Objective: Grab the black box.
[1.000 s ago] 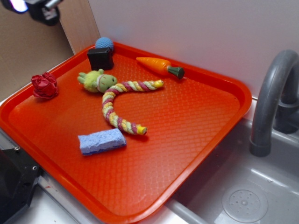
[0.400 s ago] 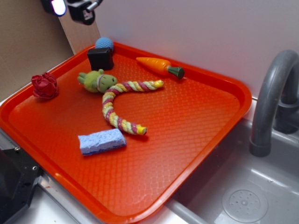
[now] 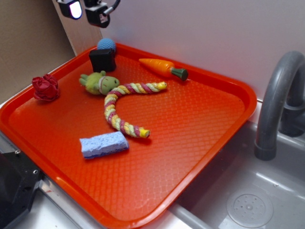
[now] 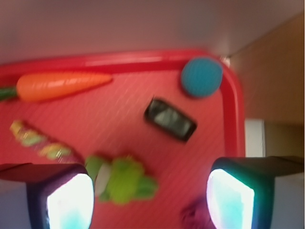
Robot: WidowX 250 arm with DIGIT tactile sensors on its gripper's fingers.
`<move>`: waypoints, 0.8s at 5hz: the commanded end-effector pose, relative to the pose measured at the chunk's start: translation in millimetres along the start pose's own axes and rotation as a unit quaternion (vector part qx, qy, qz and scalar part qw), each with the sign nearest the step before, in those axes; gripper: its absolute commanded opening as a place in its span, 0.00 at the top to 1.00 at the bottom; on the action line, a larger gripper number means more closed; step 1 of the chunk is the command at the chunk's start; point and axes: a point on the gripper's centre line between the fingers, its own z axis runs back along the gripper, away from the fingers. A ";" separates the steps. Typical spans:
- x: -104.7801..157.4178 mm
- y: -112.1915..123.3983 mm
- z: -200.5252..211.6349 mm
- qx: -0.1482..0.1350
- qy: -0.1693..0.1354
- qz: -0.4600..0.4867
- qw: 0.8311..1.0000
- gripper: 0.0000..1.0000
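The gripper (image 4: 150, 198) hangs spread wide and empty high above the far left corner of the red tray (image 3: 224, 138), with the black box (image 3: 102, 59) well below it. The box sits in that corner just beside the blue ball (image 3: 106, 45), not touching it, and near the tray's rim. A descent could go wrong here: a finger may land on the ball or the rim, or nudge the green plush toy (image 3: 100, 83) close by. The wrist view is blurred, so the box's edges and its tilt are hard to read, and the exterior view cuts off most of the arm.
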 end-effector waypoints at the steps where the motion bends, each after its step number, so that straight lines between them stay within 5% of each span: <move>1: 4.3 4.3 -1.8 0.013 -0.071 -0.176 0.982 0.00; 2: 5.6 -9.9 -20.6 0.066 -0.091 -0.298 0.948 0.00; 3: 18.5 -8.3 -44.1 0.026 -0.080 -0.415 0.906 0.00; 4: 31.1 -8.0 -61.3 0.018 -0.064 -0.435 0.898 0.00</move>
